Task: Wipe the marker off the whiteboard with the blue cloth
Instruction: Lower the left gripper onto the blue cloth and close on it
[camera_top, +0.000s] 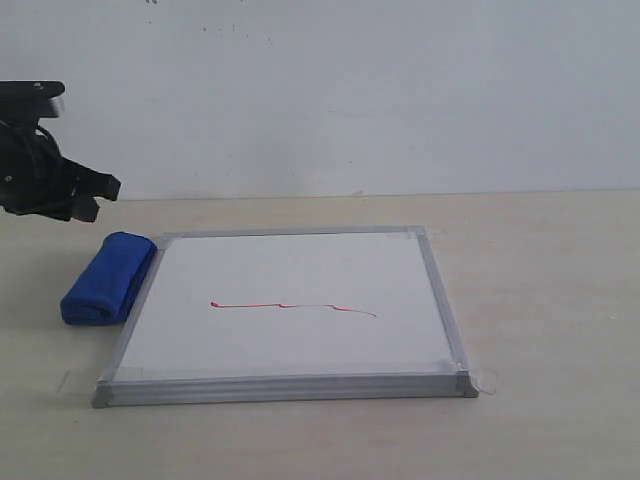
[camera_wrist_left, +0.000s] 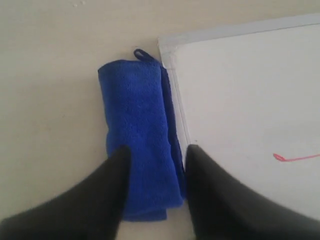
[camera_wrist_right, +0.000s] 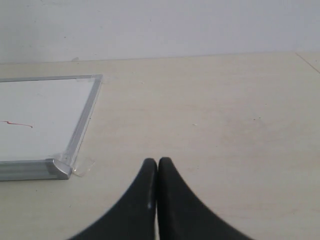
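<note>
The left hand (camera_wrist_left: 156, 150) hangs partly open above the blue cloth (camera_wrist_left: 137, 130), gripping nothing. That cloth lies on the worktop (camera_top: 540, 280), tight against the whiteboard (camera_top: 300, 260)'s left frame. A red marker line (camera_top: 290, 305) runs mid-board. The right hand (camera_wrist_right: 158, 162) is pinched closed and empty, off the board's corner.

— What's at the back?
— A plain white wall (camera_top: 400, 90), with a few small dark specks (camera_top: 235, 30) high up.
— And below it?
— A pale beige table (camera_top: 540, 280) with a faint grain. It meets the wall in a straight line.
— The light?
— Soft and even, with only faint shadows.
— Anything more?
— The right wrist view shows a thin seam (camera_wrist_right: 307, 61) in the table near the wall.
</note>
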